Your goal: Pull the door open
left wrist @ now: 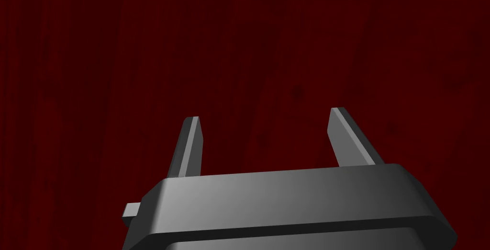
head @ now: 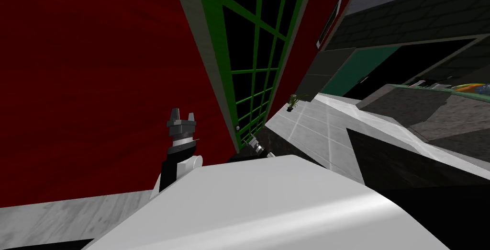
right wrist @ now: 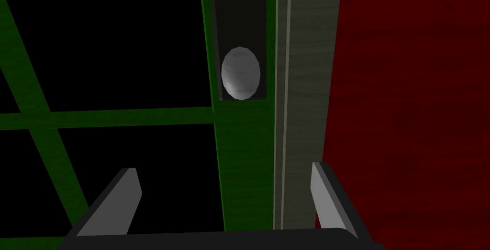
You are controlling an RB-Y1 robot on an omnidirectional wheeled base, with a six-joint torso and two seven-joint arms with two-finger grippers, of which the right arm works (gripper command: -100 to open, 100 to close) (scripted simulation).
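A green-framed door (head: 249,72) with a grid of black panes stands in a grey frame (head: 206,55) set in a red wall (head: 95,70). Its small grey round knob (right wrist: 240,73) sits on the green stile (right wrist: 244,165), right beside the grey frame (right wrist: 296,118). My right gripper (right wrist: 223,169) is open and points at that stile, with the knob ahead of the fingertips and apart from them. A little of my right arm (head: 261,150) shows close to the door. My left gripper (head: 181,114) is open and empty, facing the red wall (left wrist: 239,46).
Right of the door, a grey tiled floor (head: 316,127) runs past a small potted plant (head: 292,101) toward a teal panel (head: 363,70). A grey counter (head: 430,103) with several items stands at the far right. A framed picture (head: 330,19) hangs on the red wall.
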